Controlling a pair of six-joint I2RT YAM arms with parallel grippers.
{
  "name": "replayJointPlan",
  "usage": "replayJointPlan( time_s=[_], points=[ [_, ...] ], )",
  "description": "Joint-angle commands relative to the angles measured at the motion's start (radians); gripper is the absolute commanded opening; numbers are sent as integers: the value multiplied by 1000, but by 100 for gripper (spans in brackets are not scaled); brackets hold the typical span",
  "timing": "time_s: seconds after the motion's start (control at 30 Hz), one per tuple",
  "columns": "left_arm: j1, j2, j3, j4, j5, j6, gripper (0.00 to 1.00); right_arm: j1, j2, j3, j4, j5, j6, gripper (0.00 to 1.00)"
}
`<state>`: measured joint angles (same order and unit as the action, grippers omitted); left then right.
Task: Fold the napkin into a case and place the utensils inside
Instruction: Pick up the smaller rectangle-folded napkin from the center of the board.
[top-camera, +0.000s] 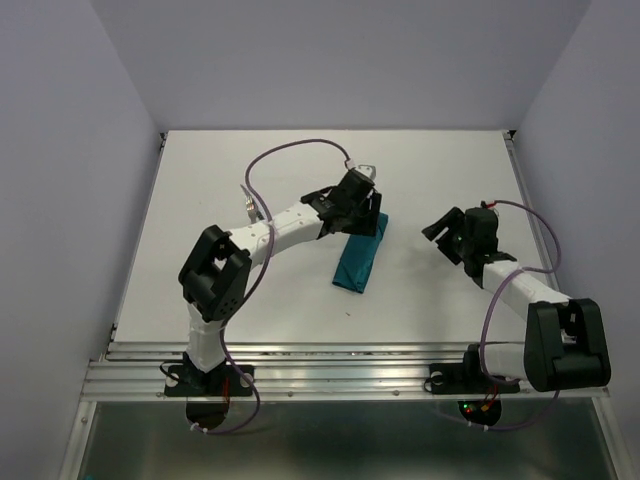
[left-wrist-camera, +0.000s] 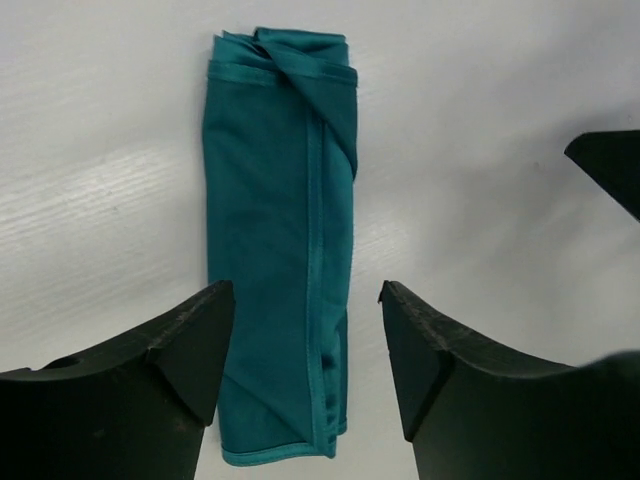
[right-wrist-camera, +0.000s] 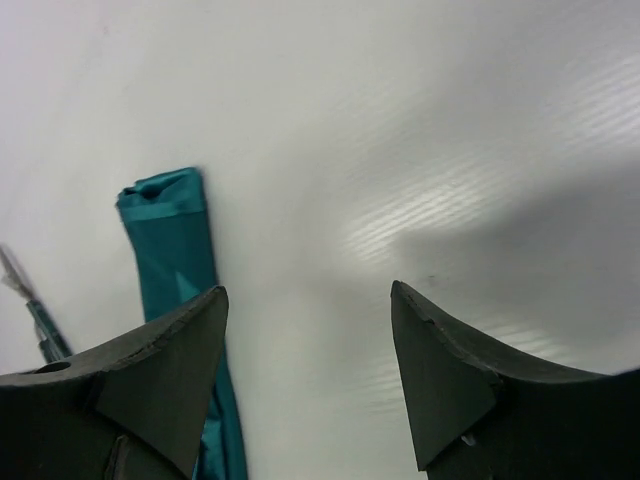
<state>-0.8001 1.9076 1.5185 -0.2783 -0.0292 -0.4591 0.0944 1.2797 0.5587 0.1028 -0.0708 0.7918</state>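
Observation:
The teal napkin lies folded into a narrow, long case on the white table. My left gripper hovers over its far end, open. Its fingertips stand on either side of the cloth's end without touching it, and nothing is held in my left gripper. My right gripper is open to the right of the napkin, over bare table, with the napkin off to its left. A utensil with a thin teal handle shows at the left edge; a silver tip peeks out beside the left arm.
The white table is bounded by pale walls behind and at both sides, with an aluminium rail along the near edge. A dark part of the right gripper shows in the left wrist view.

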Motion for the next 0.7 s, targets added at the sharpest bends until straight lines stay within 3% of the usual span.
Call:
replayJointPlan(
  time_s=[0.0,0.5,0.67],
  points=[
    [-77,-48,-9,-36,-118,13,74,-54,-32,-23,-77,2,-66,72],
    [-200,134,109,-98,-296,45,76,-73,-28,-20,-77,-21,-74,73],
    [-212,183,140,-113,-336,43,69,-73,-25,-26,-75,-27,-77,73]
  ],
)
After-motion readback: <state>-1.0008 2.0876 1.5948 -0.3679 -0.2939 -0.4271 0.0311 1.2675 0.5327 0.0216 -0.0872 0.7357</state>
